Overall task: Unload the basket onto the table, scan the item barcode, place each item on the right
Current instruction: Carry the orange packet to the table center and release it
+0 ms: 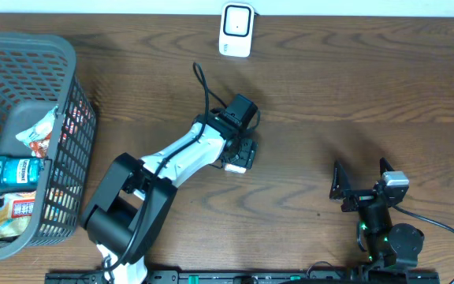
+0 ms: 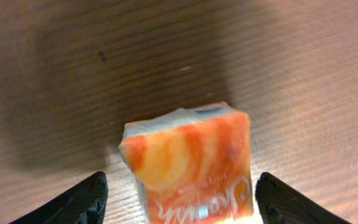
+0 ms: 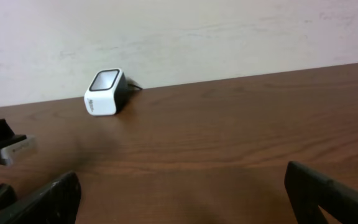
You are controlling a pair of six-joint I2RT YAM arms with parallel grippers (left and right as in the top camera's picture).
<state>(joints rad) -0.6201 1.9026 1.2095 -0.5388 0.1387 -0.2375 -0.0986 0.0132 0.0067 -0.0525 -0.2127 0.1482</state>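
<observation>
My left gripper (image 2: 180, 186) stands wide apart around the orange packet (image 2: 191, 165), not touching it. The packet lies in the middle of the bench (image 1: 329, 87). The scanner (image 1: 236, 30) sits at 12 o'clock from it. I think I should squeeze both sides evenly, then face the barcode to the scanner. My right gripper (image 3: 182, 177) is spread too, holding nothing.

Left tool (image 2: 182, 180) seemingly agape, right tool (image 3: 182, 174) wide.

The dark brown wooden table (image 1: 353, 87) under me shows a fine streaked grain and a dull satin sheen. The orange and white soft packet (image 2: 194, 162) is wrapped in thin plastic film, glossy and a little crinkled at its edges. The fingers (image 2: 73, 202) of my left pincer (image 2: 178, 200) look like matt black plastic. The small white box-shaped scanner (image 1: 236, 30) is smooth plastic with a glossy face. The grey lattice basket (image 1: 68, 55) is matt plastic, and the blue can (image 1: 16, 171) in it gleams like metal.
</observation>
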